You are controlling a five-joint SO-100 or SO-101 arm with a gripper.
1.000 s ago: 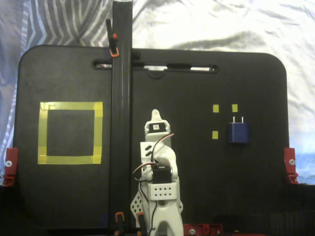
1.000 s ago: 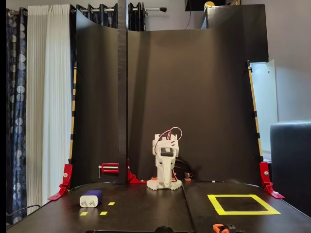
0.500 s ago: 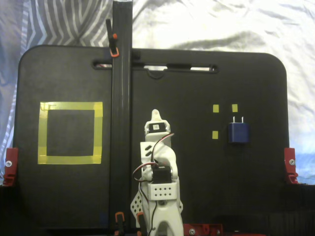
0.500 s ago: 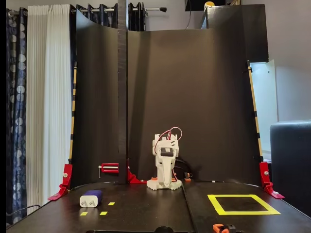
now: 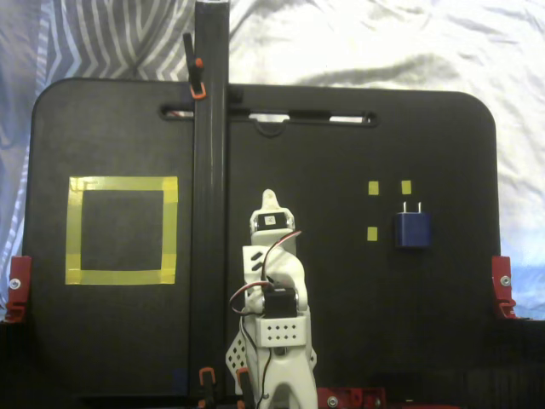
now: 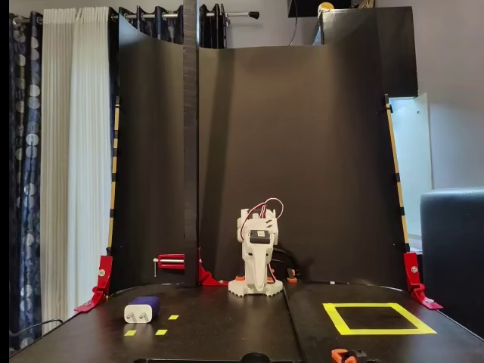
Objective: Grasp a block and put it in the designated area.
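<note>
The dark navy block [image 5: 412, 230] lies flat on the black board, its two silvery prongs pointing to the far edge; the low fixed view shows the block [image 6: 142, 309] at front left, its white end facing the camera. The designated area [image 5: 170, 230], a large yellow tape square, is on the board's left; in the low fixed view the designated area [image 6: 336, 318] is at the right. My white arm is folded at the board's middle, and its gripper [image 5: 269, 200] looks shut and holds nothing, well apart from both. In the low view the gripper [image 6: 257, 281] points down at the base.
Two tiny yellow tape squares [image 5: 373, 188] sit just left of the block, a third just beyond its prongs. A flat black bar lies between the arm and the tape square. Red clamps [image 5: 502, 285] grip the board's sides. A curved black backdrop [image 6: 302, 151] rises behind the arm.
</note>
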